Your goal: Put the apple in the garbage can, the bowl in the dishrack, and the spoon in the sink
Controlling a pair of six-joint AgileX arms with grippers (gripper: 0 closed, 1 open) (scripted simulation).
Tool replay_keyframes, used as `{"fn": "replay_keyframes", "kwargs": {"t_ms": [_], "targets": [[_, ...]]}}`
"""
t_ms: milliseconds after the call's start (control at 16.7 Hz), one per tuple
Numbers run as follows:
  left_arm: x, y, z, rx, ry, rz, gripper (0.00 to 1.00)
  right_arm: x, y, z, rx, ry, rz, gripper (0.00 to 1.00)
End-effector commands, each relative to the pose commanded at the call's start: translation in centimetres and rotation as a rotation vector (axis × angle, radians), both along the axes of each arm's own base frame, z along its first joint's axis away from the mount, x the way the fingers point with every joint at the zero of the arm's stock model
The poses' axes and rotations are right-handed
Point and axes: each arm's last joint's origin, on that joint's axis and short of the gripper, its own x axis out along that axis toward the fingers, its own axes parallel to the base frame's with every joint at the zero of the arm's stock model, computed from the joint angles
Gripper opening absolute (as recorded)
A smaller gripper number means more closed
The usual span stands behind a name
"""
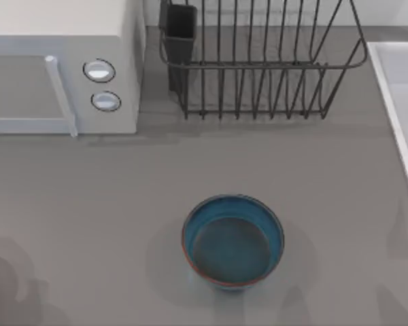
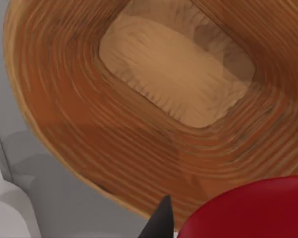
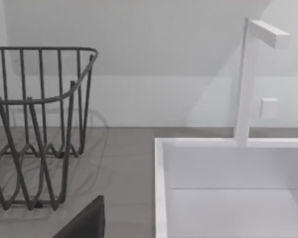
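- Red and glossy, the apple (image 2: pixel 248 208) is nearest the left wrist camera, right beside a dark fingertip (image 2: pixel 160 222) of the left gripper; whether the claw is clamped on the fruit or only next to it I cannot tell.
- Beyond the apple, the same view looks down into a wooden, ringed container (image 2: pixel 89 124) with a paler rounded-rectangular bottom, standing on a grey floor.
- On the grey table (image 1: pixel 88 204) in the top view, the bowl (image 1: pixel 233 242) stands upright at about 6 o'clock, teal-blue with a thin reddish-brown rim and nothing in it.
- At 12 o'clock, well apart from the bowl, stands the dishrack (image 1: pixel 258 61), dark wire with upright rods; its dark rectangular utensil cup (image 1: pixel 179 30) sits at the corner nearest the microwave.
- At 10 o'clock sits a white microwave (image 1: pixel 61 68) with two round knobs (image 1: pixel 99 70) and a bar handle.
- At 3 o'clock, along the table's right edge, lies the pale sink (image 1: pixel 394 88) with its raised straight rim.
- From the right wrist, the dishrack (image 3: pixel 39 124) and the sink (image 3: pixel 161 188) stand near each other with a strip of table between them; a white faucet (image 3: pixel 243 84) rises from the basin's far rim.
- One dark finger (image 3: pixel 87 223) of the right gripper pokes in near the rack; how far that claw is open I cannot tell.
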Motion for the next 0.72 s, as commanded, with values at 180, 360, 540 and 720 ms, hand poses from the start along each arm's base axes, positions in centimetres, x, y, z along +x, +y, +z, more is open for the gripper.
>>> {"fn": "replay_keyframes", "kwargs": {"t_ms": [180, 360, 540, 720], "targets": [[0.3, -0.1, -2.3, 0.003, -0.005, 0.001, 0.0, 0.0, 0.0, 0.0, 0.0, 0.0, 0.0, 1.0], [0.4, -0.3, -5.3, 0.004, -0.008, 0.007, 0.0, 0.0, 0.0, 0.0, 0.0, 0.0, 0.0, 1.0], [0.3, -0.5, -6.5, -0.001, -0.002, 0.01, 0.0, 0.0, 0.0, 0.0, 0.0, 0.0, 0.0, 1.0], [0.3, -0.5, -6.5, -0.001, -0.002, 0.01, 0.0, 0.0, 0.0, 0.0, 0.0, 0.0, 0.0, 1.0]]}}
